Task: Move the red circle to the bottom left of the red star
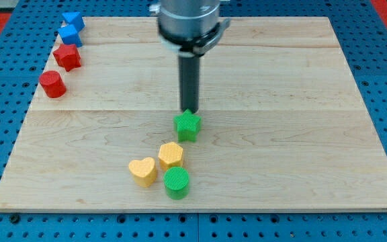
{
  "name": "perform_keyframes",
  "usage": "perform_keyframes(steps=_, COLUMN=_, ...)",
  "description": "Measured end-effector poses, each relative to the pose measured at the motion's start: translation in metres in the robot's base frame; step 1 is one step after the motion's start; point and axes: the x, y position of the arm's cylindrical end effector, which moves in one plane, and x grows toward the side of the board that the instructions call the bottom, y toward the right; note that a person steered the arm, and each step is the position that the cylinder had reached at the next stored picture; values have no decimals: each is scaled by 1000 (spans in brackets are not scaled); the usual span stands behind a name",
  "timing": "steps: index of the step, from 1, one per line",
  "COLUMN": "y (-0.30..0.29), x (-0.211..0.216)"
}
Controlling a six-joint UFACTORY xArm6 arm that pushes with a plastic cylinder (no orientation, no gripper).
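Red circle block [53, 84] sits just below-left of red star block [67, 57], near the wooden counter's [301, 134] left edge. Rod tip [190, 109], no pincer fitted, touches green star block [187, 125] mid-counter. Risk: overpushing sends the circle off that edge.

Wooden desk [301, 81], carrying: two blue blocks [72, 20] [70, 34], red star [67, 57], red circle [52, 84], green star [187, 125], yellow hexagon [170, 154], yellow heart [142, 171], green circle [177, 182].
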Motion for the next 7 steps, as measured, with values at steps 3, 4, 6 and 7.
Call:
perform_keyframes(steps=3, y=-108, x=1)
perform_keyframes(steps=4, y=-143, x=1)
perform_keyframes(steps=6, y=-142, x=10)
perform_keyframes(steps=7, y=-142, x=25)
